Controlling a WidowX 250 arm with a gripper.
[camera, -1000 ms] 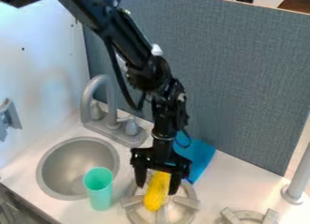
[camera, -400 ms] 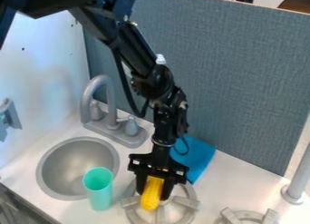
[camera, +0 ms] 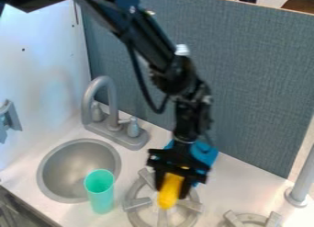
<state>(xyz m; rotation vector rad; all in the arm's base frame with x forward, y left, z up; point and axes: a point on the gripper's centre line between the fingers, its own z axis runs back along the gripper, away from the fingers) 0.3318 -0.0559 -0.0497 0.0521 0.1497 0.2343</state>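
While gripping the yellow corn (camera: 171, 195) in the closed hand (camera: 172, 191), has shifted right above the burner (camera: 137, 202), lower centre; seems past grasping, now carrying.

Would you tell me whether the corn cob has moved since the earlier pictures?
Yes, the corn cob has shifted rightward in the view, away from the sink.

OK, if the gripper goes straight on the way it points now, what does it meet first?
Most likely the gray burner grate below, with the yellow corn cob in the gripper probably touching first; the height between them is unclear.
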